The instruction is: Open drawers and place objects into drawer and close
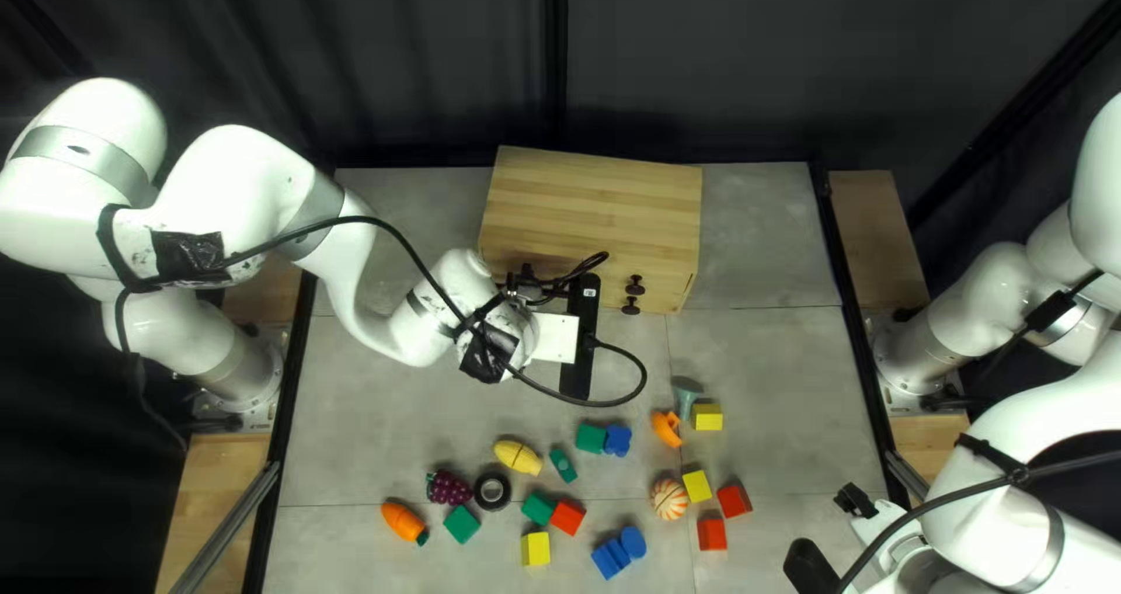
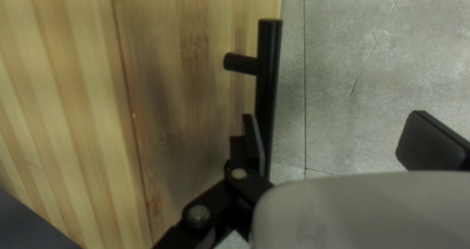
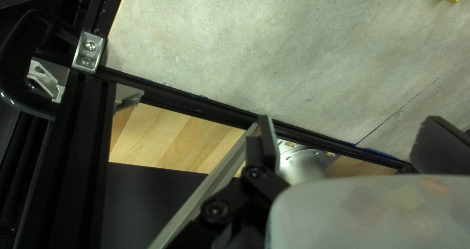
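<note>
- Currently the left gripper (image 1: 582, 337) is wide open at the front of the wooden cabinet (image 1: 596, 197), gripping nothing.
- One of its fingers (image 2: 254, 143) overlaps the black bar handle (image 2: 269, 58) in the left wrist view; I cannot tell whether they touch. The other stands well apart, over the table.
- The drawer front (image 2: 186, 58) sits closed in the cabinet.
- The right gripper (image 1: 831, 536) hangs near the table's right edge, also spread wide, with hold of nothing.
- The loose objects lie on the grey table (image 1: 385, 431), nearer its near edge than the cabinet: toy carrot (image 1: 401, 520), purple toy grapes (image 1: 446, 487), black ring (image 1: 479, 492) and yellow toy (image 1: 517, 456) toward the left; striped ball (image 1: 669, 499), orange toy (image 1: 665, 429) and two red blocks (image 1: 733, 501) toward the right.
- Between those groups are green, yellow, red and blue blocks (image 1: 610, 558).
</note>
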### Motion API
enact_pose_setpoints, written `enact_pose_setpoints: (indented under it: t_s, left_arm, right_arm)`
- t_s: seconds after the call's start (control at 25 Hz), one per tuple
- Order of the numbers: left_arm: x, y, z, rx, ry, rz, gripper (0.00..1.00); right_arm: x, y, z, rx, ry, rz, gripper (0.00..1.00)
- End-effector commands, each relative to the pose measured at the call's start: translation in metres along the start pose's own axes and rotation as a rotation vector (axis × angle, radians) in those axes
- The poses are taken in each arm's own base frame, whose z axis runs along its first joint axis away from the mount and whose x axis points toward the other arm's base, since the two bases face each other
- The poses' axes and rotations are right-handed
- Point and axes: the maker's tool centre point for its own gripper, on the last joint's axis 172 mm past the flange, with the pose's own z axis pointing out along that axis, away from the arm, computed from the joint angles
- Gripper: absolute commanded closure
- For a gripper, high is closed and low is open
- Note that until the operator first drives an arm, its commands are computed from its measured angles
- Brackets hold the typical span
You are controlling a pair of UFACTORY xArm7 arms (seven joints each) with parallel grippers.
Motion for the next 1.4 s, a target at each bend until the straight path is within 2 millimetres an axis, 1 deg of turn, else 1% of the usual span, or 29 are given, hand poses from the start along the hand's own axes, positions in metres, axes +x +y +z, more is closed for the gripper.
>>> enact_pose_setpoints:
  t_s: [0.04, 0.52, 0.72, 1.4]
  left_arm:
    - [-0.002, 0.0, 0.002, 0.001, -0.001, -0.002, 0.0]
    - [-0.01, -0.002, 0.012, -0.003, -0.003, -0.018, 0.0]
    - [-0.01, -0.002, 0.015, -0.003, -0.003, -0.022, 0.0]
    - [-0.008, 0.002, 0.013, -0.047, -0.003, -0.032, 0.0]
  right_arm:
    - [0.0, 0.0, 0.0, 0.0, 0.0, 0.0, 0.0]
    - [0.0, 0.0, 0.0, 0.0, 0.0, 0.0, 0.0]
    - [0.0, 0.0, 0.0, 0.0, 0.0, 0.0, 0.0]
    - [0.0, 0.0, 0.0, 0.0, 0.0, 0.0, 0.0]
